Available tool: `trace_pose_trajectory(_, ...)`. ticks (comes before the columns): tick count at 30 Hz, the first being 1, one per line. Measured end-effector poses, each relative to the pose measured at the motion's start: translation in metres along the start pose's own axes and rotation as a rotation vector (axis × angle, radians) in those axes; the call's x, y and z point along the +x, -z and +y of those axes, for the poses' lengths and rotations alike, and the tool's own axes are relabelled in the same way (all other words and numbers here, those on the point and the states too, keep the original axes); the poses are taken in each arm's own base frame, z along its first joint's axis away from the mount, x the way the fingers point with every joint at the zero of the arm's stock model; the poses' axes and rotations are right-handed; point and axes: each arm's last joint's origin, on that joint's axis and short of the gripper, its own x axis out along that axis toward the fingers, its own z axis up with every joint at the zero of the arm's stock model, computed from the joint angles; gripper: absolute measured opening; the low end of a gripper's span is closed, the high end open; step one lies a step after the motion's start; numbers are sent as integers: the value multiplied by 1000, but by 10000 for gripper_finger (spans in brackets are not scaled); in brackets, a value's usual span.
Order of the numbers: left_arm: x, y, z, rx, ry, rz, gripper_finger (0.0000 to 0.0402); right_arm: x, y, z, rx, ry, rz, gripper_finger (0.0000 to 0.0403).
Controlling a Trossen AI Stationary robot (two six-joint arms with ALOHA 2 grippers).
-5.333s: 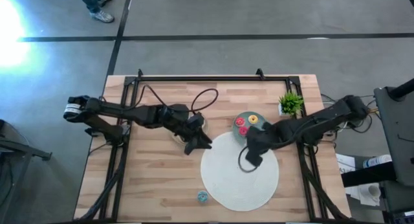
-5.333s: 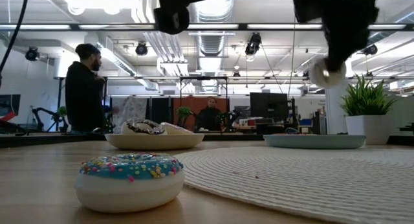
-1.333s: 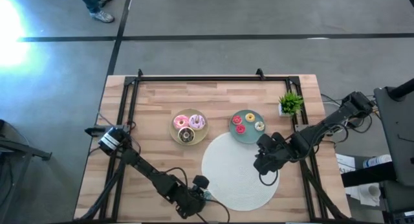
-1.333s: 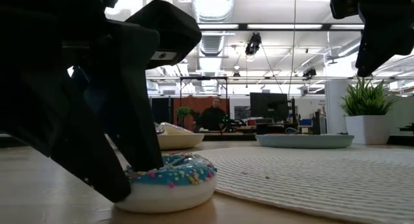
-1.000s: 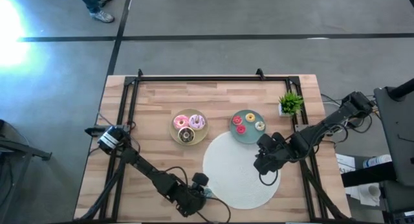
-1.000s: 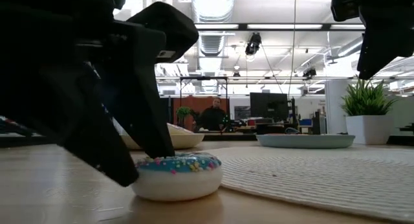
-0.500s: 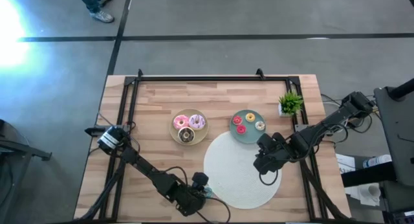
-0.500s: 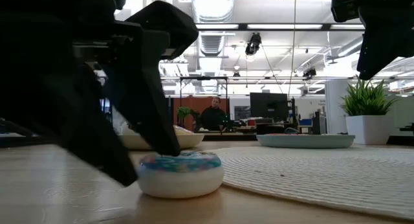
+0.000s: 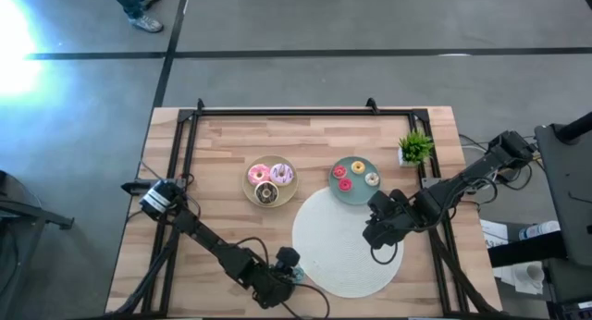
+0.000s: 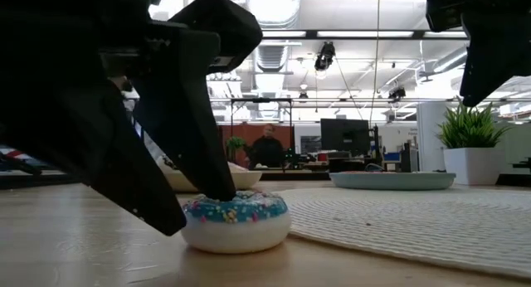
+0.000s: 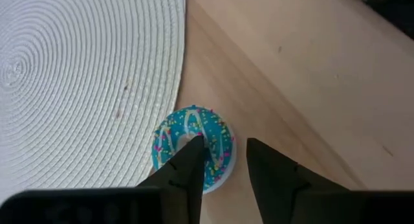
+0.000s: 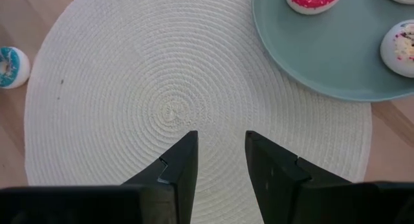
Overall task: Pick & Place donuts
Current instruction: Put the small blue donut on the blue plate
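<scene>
Meanwhile, the blue donut (image 11: 193, 148), nudged nearer the white mat (image 11: 84, 81), is straddled, ungripped, by the left claw's (image 11: 220, 160) parted fingers; pickup pending.

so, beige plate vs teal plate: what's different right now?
The beige plate holds three larger donuts: pink, purple-white and brown-iced. The teal plate holds four mini ones: two red, one yellow, one white. The beige plate sits clear of the white mat; the teal plate touches or overlaps the mat's edge. Both are round and sit on the wooden table.
</scene>
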Motion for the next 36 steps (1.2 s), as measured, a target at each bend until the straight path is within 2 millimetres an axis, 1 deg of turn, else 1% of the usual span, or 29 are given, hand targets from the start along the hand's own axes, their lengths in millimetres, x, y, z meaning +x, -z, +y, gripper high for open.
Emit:
trace_pose_trajectory(6,4,4,2,-16,-7,-15,82,1,1,-1,3,3,1,118)
trace_pose_trajectory(9,5,5,5,-20,-13,-12,65,1,1,-1,1,3,1,118)
trace_pose_trajectory(15,6,5,9,-28,-20,-8,11,1,1,-1,-4,3,1,118)
trace_pose_trajectory(20,6,7,9,-47,-25,13,2,1,0,-1,-12,2,0,118)
trace_pose_trajectory(23,-1,10,11,-83,-47,75,1,0,0,0,-27,-3,-19,118)
trace_pose_trajectory(26,-19,10,18,-121,-50,130,1,-7,-2,5,-43,-19,-71,118)
trace_pose_trajectory(29,-47,5,32,-134,-92,128,1,-17,-5,10,-57,-41,-127,118)
trace_pose_trajectory(31,-62,1,46,-159,-112,94,1,-23,-7,14,-66,-52,-171,118)
trace_pose_trajectory(33,-68,0,67,-207,-143,65,0,-31,-8,18,-70,-62,-224,118)
trace_pose_trajectory(36,-67,1,107,-275,-193,4,0,-41,-10,24,-65,-69,-314,118)
